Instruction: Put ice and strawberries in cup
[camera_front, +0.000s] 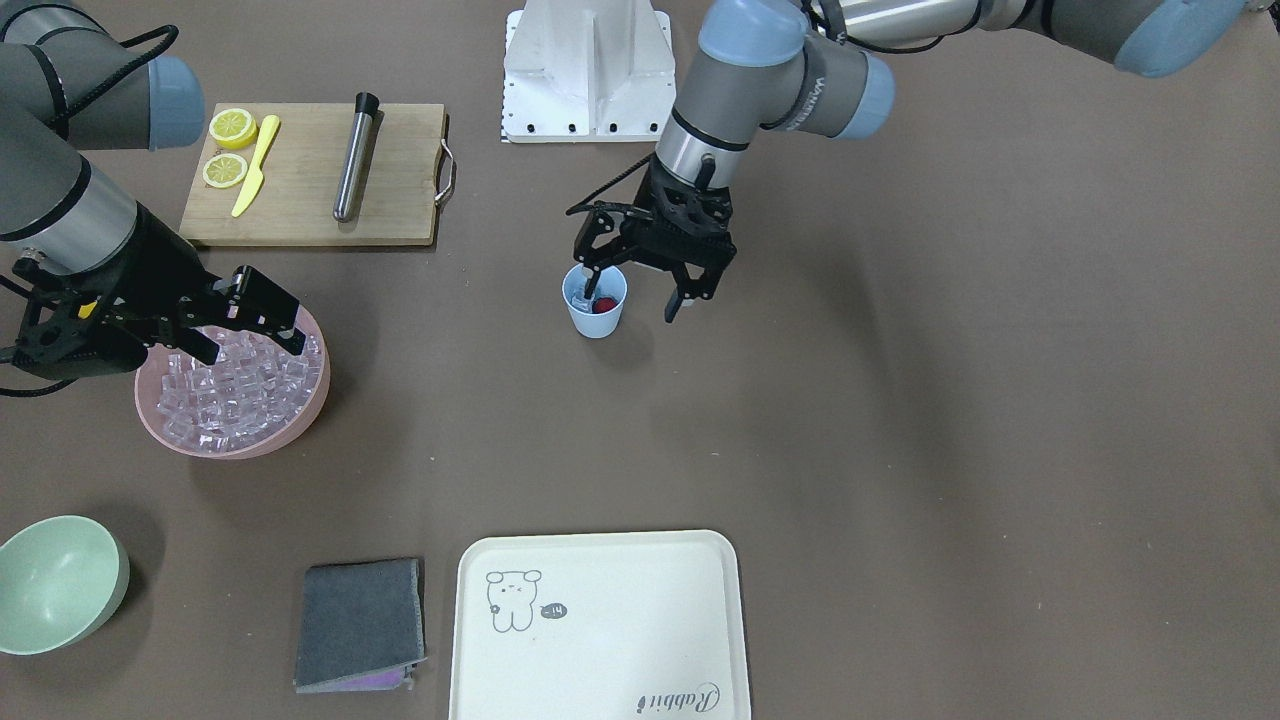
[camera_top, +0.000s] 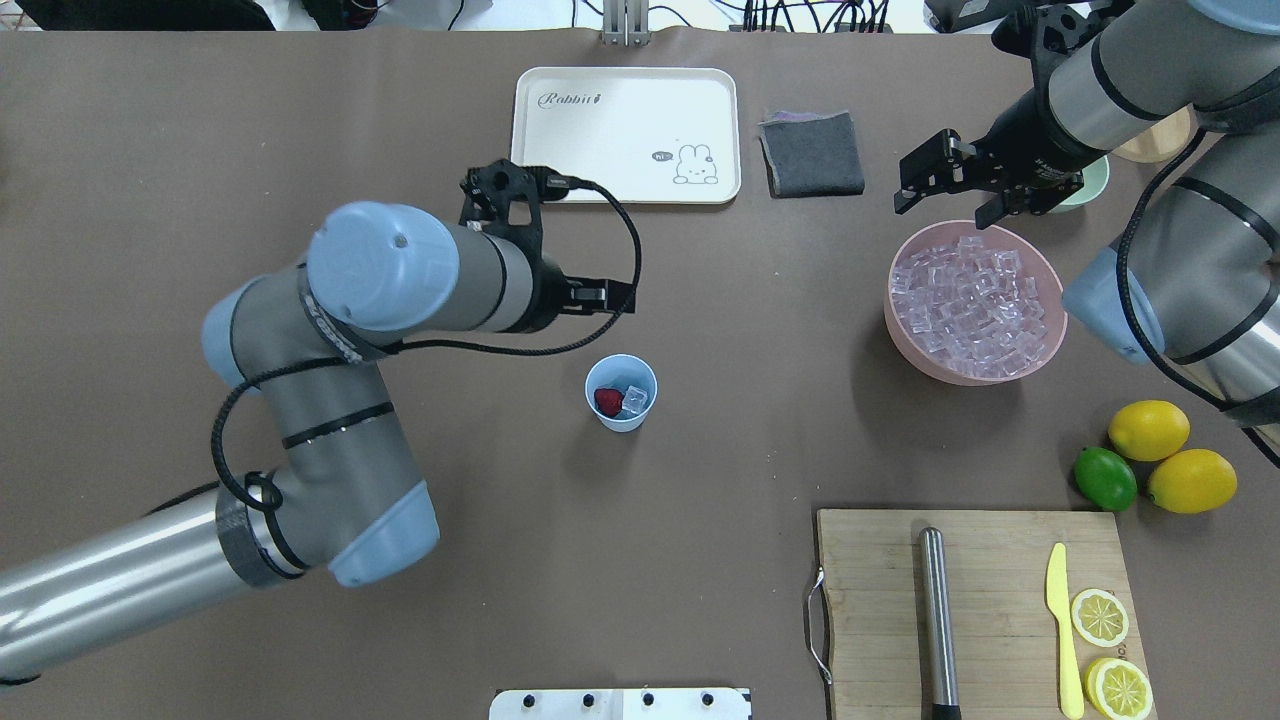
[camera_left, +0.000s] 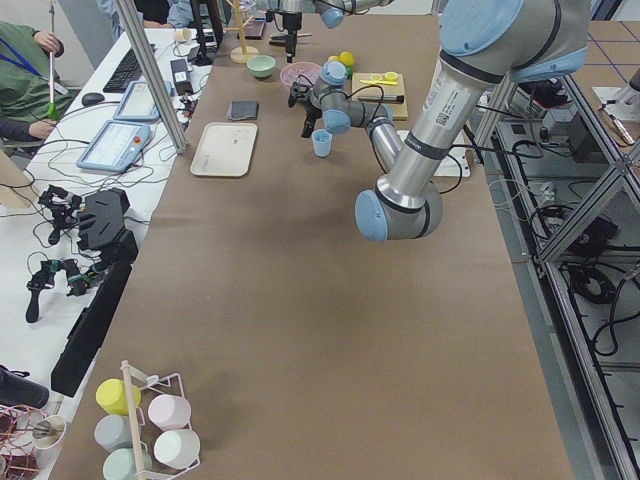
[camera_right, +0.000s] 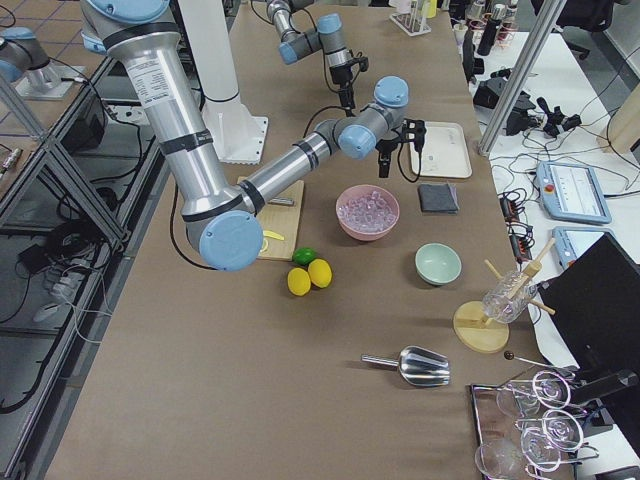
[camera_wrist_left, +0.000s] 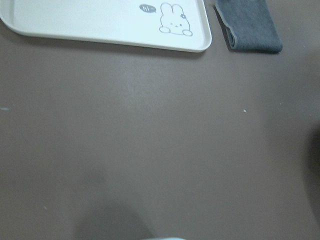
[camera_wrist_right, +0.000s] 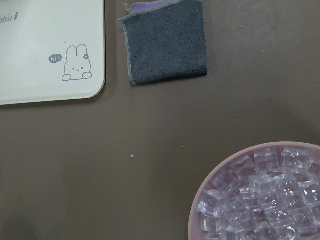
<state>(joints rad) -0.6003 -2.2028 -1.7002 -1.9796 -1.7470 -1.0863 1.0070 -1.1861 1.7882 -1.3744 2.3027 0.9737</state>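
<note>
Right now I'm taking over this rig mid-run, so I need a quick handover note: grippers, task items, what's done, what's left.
Left gripper: open, nothing in it, close by the cup.
Right gripper: open, nothing visible in it, over the pink bowl of ice.
Done: the cup holds one strawberry and at least one ice cube.
Left: probably more ice if wanted, then move both arms clear.

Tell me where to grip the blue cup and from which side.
Take the cup by its wall below the rim, coming in level from the side. It stands upright and tapers, wider at the top, so it should not slip down; a strawberry and an ice cube lie inside.
</note>
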